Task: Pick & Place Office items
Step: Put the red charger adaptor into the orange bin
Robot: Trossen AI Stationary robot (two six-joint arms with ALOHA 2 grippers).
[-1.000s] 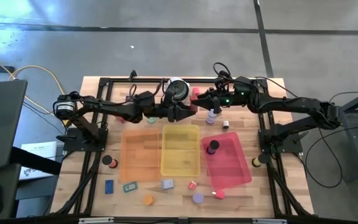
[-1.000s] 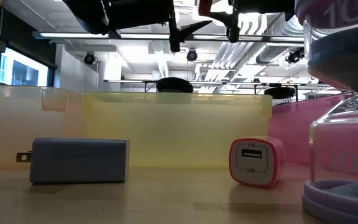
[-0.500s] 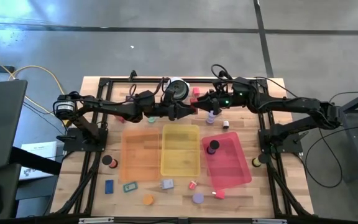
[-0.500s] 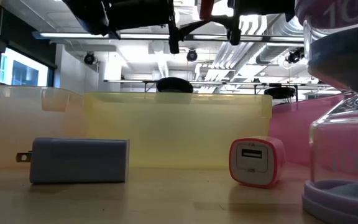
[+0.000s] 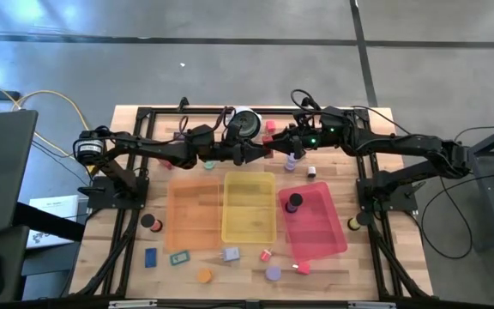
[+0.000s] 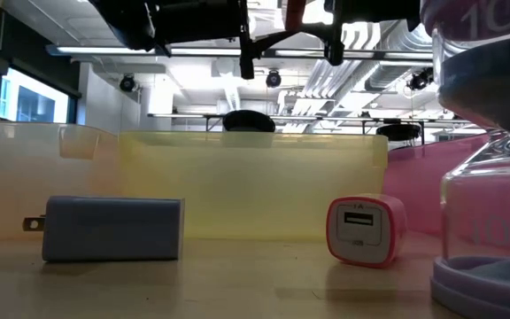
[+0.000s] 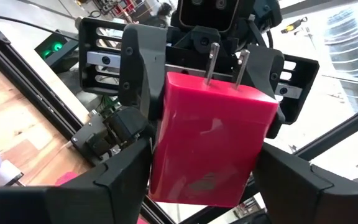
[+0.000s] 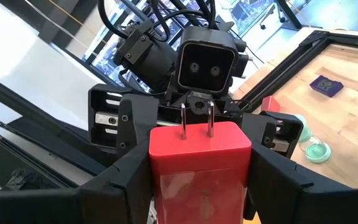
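The red plug charger [image 7: 211, 142] hangs in the air above the far middle of the table, between the two grippers that face each other: the right gripper [image 8: 199, 180] clamps its body, and the left gripper [image 7: 207, 180] has its jaws closing around the same block, prongs toward the far side.

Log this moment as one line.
right claw: grips red two-prong plastic charger block | left claw: at same block | stage: mid-air handover

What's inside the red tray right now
In the high view the red tray holds one small dark round piece with a purple base, near its far left corner. The rest of its floor looks bare. Nothing covers the tray.
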